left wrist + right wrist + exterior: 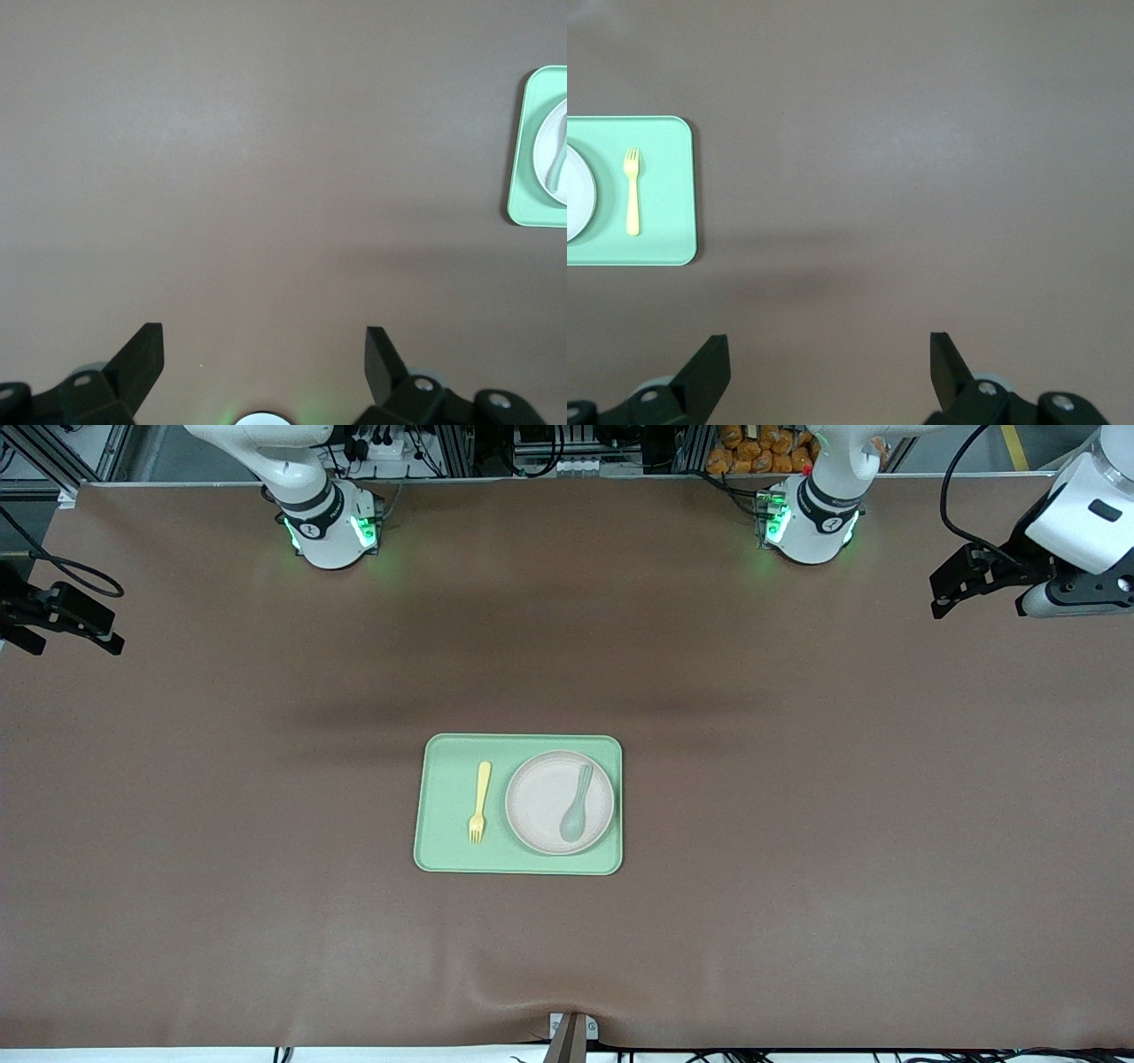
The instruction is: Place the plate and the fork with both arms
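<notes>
The small off-white plate (542, 802) lies on a pale green tray (452, 850) at the middle of the table. The yellow fork (479, 802) lies on the tray beside the plate, toward the right arm's end. The right wrist view shows the fork (632, 190) and the plate's edge (578, 204). My left gripper (937, 598) hangs open and empty over the table's left-arm end, seen open (264, 341) in its wrist view. My right gripper (80, 642) hangs open and empty over the table's other end, open (829, 350) in its own view. Both arms are still.
A sage-green spoon (576, 806) rests on the plate. The tray's edge (523, 177) shows in the left wrist view. Brown table surface (797, 779) surrounds the tray. The two arm bases (332, 527) stand along the table edge farthest from the camera.
</notes>
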Robot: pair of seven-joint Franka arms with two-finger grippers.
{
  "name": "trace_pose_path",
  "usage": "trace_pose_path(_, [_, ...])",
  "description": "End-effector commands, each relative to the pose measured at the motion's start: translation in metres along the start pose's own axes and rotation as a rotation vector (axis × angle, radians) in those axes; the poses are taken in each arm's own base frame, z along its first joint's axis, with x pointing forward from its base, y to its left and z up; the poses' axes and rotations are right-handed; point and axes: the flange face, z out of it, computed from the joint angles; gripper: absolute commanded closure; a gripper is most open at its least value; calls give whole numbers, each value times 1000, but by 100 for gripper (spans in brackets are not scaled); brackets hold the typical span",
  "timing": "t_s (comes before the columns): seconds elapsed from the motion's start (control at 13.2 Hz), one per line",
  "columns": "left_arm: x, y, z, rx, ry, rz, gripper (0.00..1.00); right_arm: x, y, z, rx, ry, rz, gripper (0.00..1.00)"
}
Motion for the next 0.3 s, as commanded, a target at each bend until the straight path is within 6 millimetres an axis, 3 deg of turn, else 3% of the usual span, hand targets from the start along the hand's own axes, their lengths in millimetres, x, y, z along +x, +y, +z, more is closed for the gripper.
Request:
trace_pose_path(0.0, [2, -2, -5, 12, -4, 5, 0, 3, -2, -3, -2, 3, 13, 0])
trace_pose_path(0.23, [2, -4, -5, 10, -4, 2, 0, 3, -13, -4, -3, 4, -8, 0])
